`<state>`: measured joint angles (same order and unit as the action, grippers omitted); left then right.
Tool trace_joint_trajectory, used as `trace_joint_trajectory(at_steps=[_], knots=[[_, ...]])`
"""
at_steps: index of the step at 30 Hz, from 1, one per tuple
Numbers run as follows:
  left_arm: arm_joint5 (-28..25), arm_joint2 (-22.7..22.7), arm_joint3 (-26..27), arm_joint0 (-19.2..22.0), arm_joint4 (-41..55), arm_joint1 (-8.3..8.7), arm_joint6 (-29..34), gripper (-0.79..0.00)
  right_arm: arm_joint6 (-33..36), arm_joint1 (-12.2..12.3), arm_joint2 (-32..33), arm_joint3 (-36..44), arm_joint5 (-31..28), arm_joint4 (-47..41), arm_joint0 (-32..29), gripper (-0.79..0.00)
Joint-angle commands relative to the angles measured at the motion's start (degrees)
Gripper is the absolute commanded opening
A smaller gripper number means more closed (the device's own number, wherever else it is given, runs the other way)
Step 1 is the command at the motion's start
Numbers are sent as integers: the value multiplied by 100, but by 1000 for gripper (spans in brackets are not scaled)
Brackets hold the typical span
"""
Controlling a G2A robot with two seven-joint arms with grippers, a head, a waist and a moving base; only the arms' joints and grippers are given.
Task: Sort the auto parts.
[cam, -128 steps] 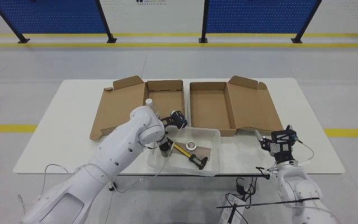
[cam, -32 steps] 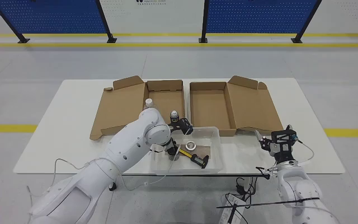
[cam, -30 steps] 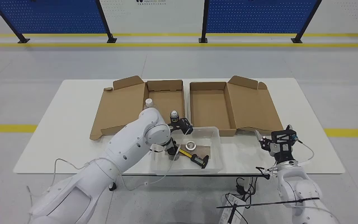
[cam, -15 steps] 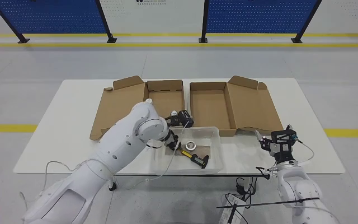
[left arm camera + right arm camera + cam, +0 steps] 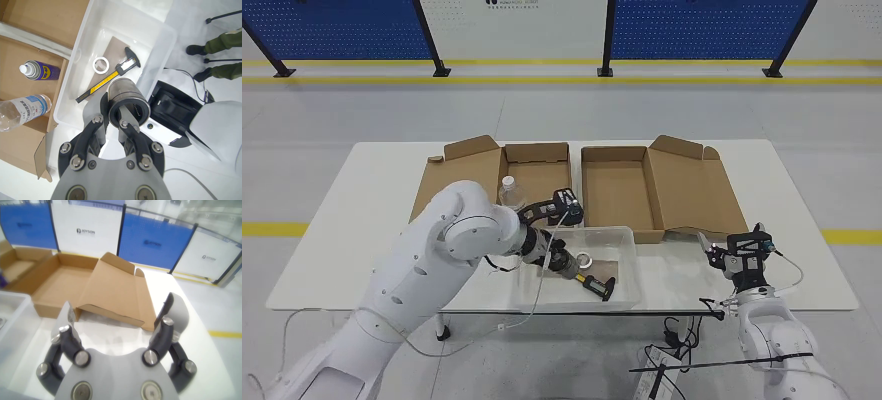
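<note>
My left gripper is shut on a metal cylinder, one finger inside its bore and one against its outer wall. It holds the cylinder just above the near left part of the clear plastic bin. In the bin lie a yellow and black caliper, a white ring and a brown card. My right gripper stands open and empty over the table's near right edge, seen from above as the right gripper.
Two open cardboard boxes sit behind the bin. The left box holds a water bottle and a blue spray can. The right box has nothing in it. Its flap lies in front of my right gripper.
The left arm dipped into the bin and has come up holding the cylinder, with its elbow swung out to the left. The right arm has not moved.
</note>
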<state>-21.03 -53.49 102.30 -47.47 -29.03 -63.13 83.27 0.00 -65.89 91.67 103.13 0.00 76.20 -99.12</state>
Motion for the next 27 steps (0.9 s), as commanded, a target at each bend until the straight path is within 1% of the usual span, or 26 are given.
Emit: trace_joint_trajectory(at_steps=[1, 6, 10, 13, 18, 20, 27], knots=[[-17, -61, 131, -7, 330, 79, -18, -785, 0, 0, 0, 0, 0, 0, 0, 0], [-61, -171, 372, 50, 1126, 280, -62, -785, 0, 0, 0, 0, 0, 0, 0, 0], [-216, -280, 357, 104, 2009, 415, -217, -785, 0, 0, 0, 0, 0, 0, 0, 0], [-290, -344, 305, 138, 2350, 524, -291, -785, 0, 0, 0, 0, 0, 0, 0, 0], [-415, -321, 360, 170, 2730, 689, -417, -785, 0, 0, 0, 0, 0, 0, 0, 0], [-465, -285, 262, 193, 2723, 761, -466, -785, 0, 0, 0, 0, 0, 0, 0, 0], [-612, -130, 112, 268, 2791, 905, -614, -785, 0, 0, 0, 0, 0, 0, 0, 0]])
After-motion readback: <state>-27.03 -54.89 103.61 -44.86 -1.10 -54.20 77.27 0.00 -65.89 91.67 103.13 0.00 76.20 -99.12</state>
